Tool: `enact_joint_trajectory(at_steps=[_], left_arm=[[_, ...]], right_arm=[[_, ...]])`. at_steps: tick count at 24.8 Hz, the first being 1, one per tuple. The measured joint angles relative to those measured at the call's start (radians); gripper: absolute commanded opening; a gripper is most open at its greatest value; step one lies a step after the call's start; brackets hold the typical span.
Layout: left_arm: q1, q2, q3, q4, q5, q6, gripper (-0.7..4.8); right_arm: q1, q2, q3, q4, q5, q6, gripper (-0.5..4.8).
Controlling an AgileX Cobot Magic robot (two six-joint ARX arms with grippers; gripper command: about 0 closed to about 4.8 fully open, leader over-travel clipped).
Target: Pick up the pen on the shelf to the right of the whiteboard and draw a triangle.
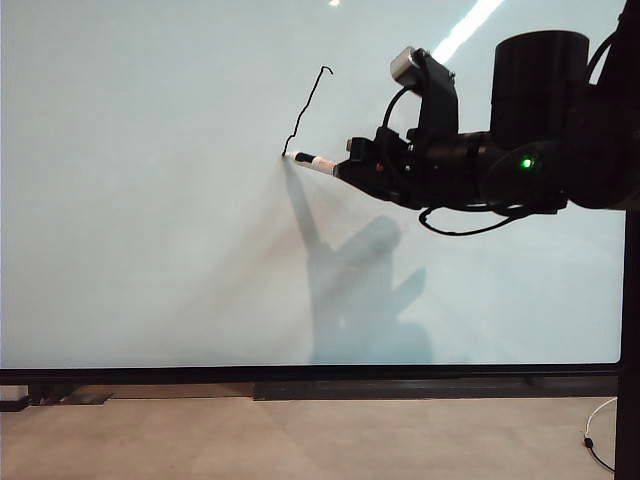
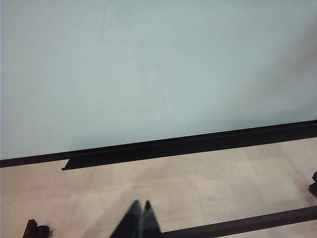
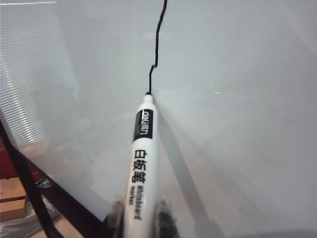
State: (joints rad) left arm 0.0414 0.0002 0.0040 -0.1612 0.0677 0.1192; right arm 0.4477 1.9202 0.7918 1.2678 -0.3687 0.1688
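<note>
The right gripper (image 1: 345, 168) clamped the pen (image 1: 314, 161) against the whiteboard (image 1: 150, 250), ending a wobbly line (image 1: 305, 110); the left gripper (image 2: 140, 208) sat closed below the whiteboard's frame

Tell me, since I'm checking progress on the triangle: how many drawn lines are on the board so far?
1. A single wobbly black line runs on the whiteboard from upper centre down to the tip of the pen held by the right hand. No other strokes show.

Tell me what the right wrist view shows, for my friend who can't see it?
The right end effector holds a white pen, its tip touching the whiteboard at the end of a wobbly black line.
</note>
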Motion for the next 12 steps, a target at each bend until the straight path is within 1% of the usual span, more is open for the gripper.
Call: enact_joint_trajectory(at_steps=[5,12], left_arm=[[0.000,0.000,0.000,0.000,0.000,0.000,-0.05],[0.000,0.000,0.000,0.000,0.000,0.000,-0.05]], right_arm=[[0.003,0.026,0.016,0.006,-0.015,0.012,-0.06],[0.032,0.056,0.030,-0.005,-0.008,0.018,-0.06]])
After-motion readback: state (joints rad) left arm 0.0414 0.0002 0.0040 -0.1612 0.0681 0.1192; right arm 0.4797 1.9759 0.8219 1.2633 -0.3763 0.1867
